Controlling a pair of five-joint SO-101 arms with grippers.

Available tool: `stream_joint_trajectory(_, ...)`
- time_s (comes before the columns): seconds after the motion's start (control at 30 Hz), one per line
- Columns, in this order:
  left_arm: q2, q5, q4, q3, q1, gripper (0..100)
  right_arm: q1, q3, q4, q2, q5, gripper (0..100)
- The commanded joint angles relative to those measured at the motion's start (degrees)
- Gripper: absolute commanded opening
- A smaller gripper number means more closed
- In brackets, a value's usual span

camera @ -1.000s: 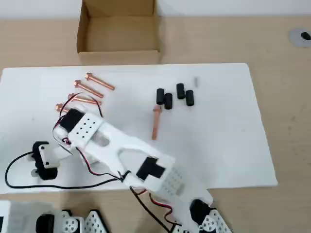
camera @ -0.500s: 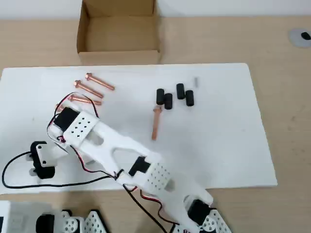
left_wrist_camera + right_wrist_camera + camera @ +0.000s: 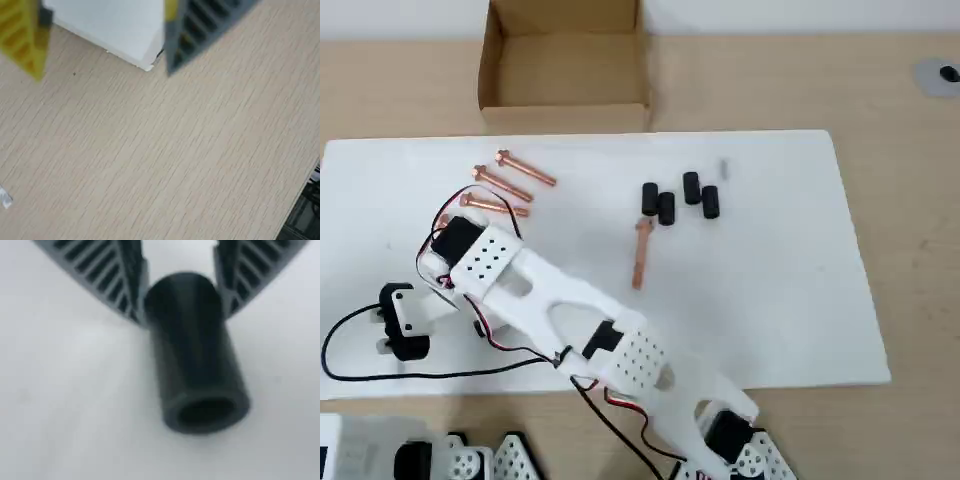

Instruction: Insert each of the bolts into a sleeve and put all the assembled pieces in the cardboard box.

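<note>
I am pinching a black sleeve (image 3: 197,375) in my right jaws. The two ribbed grey fingers (image 3: 105,275) are pressing on its far end from either side, and its open bore is facing my wrist camera. It is sitting low over the white mat (image 3: 60,405); whether it is touching the mat I cannot tell.

From above, my right arm (image 3: 560,300) is stretching from the near edge across to the left part of the mat, its wrist covering part of one bolt (image 3: 442,218). Three more copper bolts (image 3: 502,184) are lying just beyond it, side by side and slanting. A fifth bolt (image 3: 640,255) is lying alone near the mat's middle, its head just beside a cluster of four loose sleeves (image 3: 666,208), which are sitting in two close pairs.

The cardboard box (image 3: 565,117) is standing open past the mat's far edge on the wooden surface (image 3: 910,200), well apart from the sleeve I am holding.

My left jaws are standing spread apart, one yellow finger (image 3: 20,35) and one dark finger (image 3: 200,25) hovering over the wood beside a corner of the mat.
</note>
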Motion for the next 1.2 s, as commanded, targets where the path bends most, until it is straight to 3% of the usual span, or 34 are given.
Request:
stream_joint_trajectory(0.0,-0.31,-0.53,-0.09,-2.2,-0.53,18,0.4,-1.36,1.14,-0.22,-2.11,1.1)
stream_joint_trajectory(0.17,-0.31,-0.53,-0.09,-2.11,-0.53,18,2.59,-4.88,1.14,-2.07,-7.91,1.1)
stream_joint_trajectory(0.37,-0.31,-0.53,0.0,0.0,0.0,18,9.98,-13.05,1.14,-6.37,-25.05,1.1)
stream_joint_trajectory(0.53,-0.31,-4.48,0.0,3.52,2.9,18,21.49,-14.81,1.14,-10.33,-43.08,1.0)
stream_joint_trajectory(0.7,-0.48,-11.96,0.0,7.03,9.32,18,32.31,-11.65,1.23,-16.13,-46.77,1.0)
stream_joint_trajectory(0.93,-0.66,-26.37,0.0,17.32,26.99,18,39.16,5.67,1.23,-30.37,-47.21,1.0)
stream_joint_trajectory(1.17,-0.75,-40.62,0.0,29.8,56.26,17,49.98,22.2,0.88,-43.38,-48.18,1.0)
